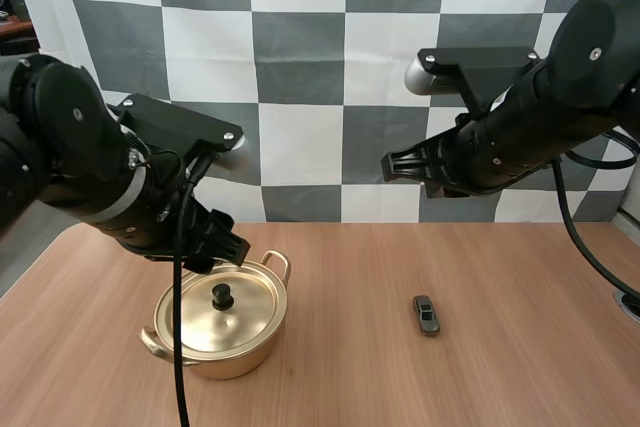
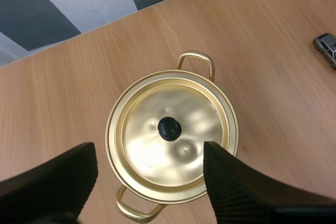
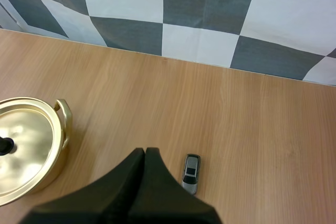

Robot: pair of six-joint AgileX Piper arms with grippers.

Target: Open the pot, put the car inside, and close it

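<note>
A golden pot (image 1: 232, 355) stands on the table at the front left, its lid (image 1: 240, 317) on and a black knob (image 1: 221, 295) in the lid's middle. A small grey toy car (image 1: 426, 315) lies to its right on the wood. My left gripper (image 1: 222, 245) hovers above the pot; in the left wrist view it is open (image 2: 148, 150), its fingers (image 2: 231, 187) standing either side of the lid (image 2: 152, 156), clear of the knob (image 2: 169, 127). My right gripper (image 3: 145, 156) is shut on nothing, raised above the table.
The wooden table (image 1: 530, 367) stretches bare to the right of the car and between car and pot. The pot's two loop handles (image 2: 197, 57) stick out at its far and near sides. The right arm (image 1: 520, 137) hangs high over the table.
</note>
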